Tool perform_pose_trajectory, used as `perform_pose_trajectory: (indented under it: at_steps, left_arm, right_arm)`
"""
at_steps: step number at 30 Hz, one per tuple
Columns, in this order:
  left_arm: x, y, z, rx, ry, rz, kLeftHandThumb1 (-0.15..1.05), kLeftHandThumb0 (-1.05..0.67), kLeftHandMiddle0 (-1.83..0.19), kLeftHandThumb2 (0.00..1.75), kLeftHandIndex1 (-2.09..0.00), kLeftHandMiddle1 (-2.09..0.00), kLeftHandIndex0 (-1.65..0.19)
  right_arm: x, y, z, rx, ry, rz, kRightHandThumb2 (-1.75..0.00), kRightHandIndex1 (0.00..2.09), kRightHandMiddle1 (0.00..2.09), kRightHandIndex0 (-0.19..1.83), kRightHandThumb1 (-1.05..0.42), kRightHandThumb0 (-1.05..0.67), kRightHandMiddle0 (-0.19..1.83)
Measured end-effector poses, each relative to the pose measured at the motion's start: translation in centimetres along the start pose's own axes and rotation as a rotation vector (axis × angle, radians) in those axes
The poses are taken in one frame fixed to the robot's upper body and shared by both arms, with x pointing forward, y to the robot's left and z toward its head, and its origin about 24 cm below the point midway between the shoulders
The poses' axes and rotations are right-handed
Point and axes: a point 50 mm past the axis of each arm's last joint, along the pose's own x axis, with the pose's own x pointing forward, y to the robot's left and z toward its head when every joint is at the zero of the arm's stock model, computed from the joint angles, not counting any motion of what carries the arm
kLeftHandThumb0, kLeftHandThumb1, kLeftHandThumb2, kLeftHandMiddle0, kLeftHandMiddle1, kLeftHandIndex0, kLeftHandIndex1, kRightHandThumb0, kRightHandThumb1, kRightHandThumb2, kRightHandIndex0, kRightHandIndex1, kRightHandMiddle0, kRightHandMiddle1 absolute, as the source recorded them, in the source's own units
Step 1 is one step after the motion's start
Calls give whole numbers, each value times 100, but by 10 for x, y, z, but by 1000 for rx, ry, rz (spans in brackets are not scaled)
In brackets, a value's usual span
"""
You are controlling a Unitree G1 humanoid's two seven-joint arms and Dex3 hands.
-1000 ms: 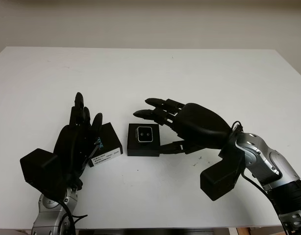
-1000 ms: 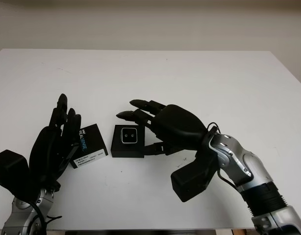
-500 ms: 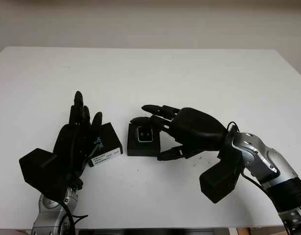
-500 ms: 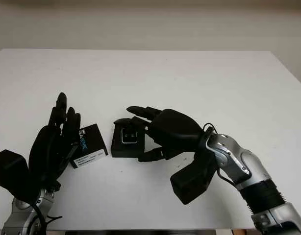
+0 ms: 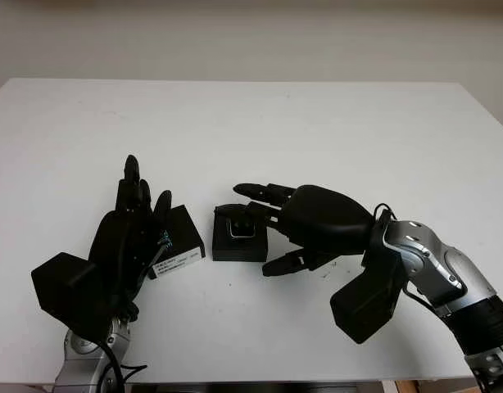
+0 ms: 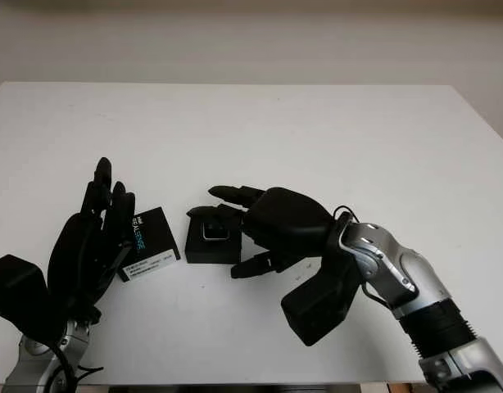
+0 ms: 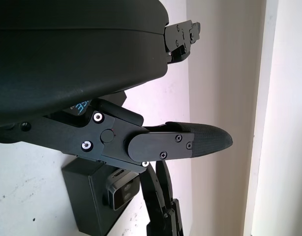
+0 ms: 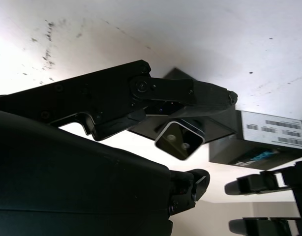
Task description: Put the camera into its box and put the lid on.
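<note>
The small silver-faced camera (image 5: 242,230) sits on top of its black box base (image 5: 235,249) at the middle of the white table (image 5: 317,123). My right hand (image 5: 253,232) arches over the box: its fingers (image 5: 253,193) reach across the far edge and partly cover the camera, while the thumb (image 5: 278,264) lies near the front right corner, apart from the box. It holds nothing. The black lid (image 5: 180,242), with a white label, lies just left of the box. My left hand (image 5: 141,184) stands open against the lid's left side. In the right wrist view the camera (image 8: 180,140) shows between finger and thumb.
Black wrist camera blocks hang off both forearms, one at the right (image 5: 366,295) and one at the left (image 5: 63,286), low over the table's front. The table's near edge runs just below both arms.
My right hand has moved left and down over the box, its fingers now covering part of the camera and its thumb by the box's front corner. Left hand and lid stayed put.
</note>
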Motion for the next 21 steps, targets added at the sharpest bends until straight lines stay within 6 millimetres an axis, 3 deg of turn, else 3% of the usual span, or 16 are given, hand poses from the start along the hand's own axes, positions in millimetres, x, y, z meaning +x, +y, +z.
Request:
perform_pose_trajectory:
  at_steps: [21]
  left_arm:
    - [-1, -2, 4, -11, -10, 4, 105, -70, 19, 39, 0, 0, 19]
  right_arm:
    - [16, 10, 6, -43, 16, 106, -47, 5, 16, 5, -105, -80, 5]
